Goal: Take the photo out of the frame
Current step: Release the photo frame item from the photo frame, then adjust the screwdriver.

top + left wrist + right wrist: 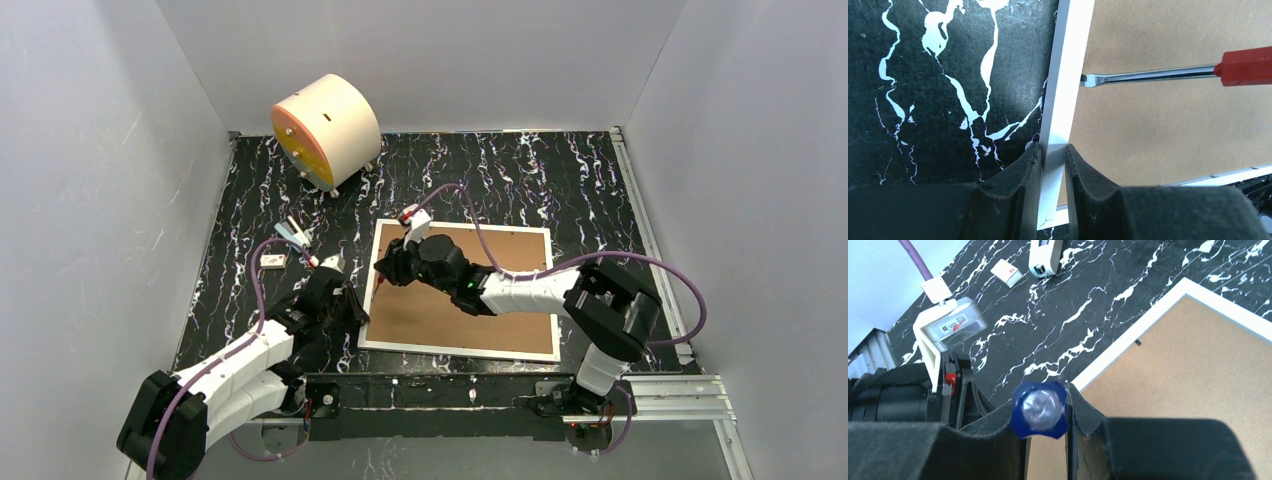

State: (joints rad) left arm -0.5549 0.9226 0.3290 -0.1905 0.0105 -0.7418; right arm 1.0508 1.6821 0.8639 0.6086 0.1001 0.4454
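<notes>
evidently the photo is hidden: no view shows it, and by judgement it lies under the back panel [440, 325] of the frame [460, 351]. the frame rests face down on the table [520, 170], just ahead of the arm bases. it lies flat, brown side up, its sides roughly square to the table edges. its long axis looks to run left to right, though the slanted view leaves that uncertain.

the left gripper [1053, 150] is closed on the frame's left white rail near the near-left corner, one finger outside and one on the panel side. this likely pins the frame so it cannot slide under prying. the right gripper [1043, 407] is clamped on a screwdriver [1148, 76] with a red handle and blue end cap, reaching across the panel from the right. the flat blade points at the inner edge of that same rail, tip just beside it, a little beyond the left grip. it is probably there to lever a tab or lift the panel's edge. the panel sits in place, so the photo is not yet out.
</notes>
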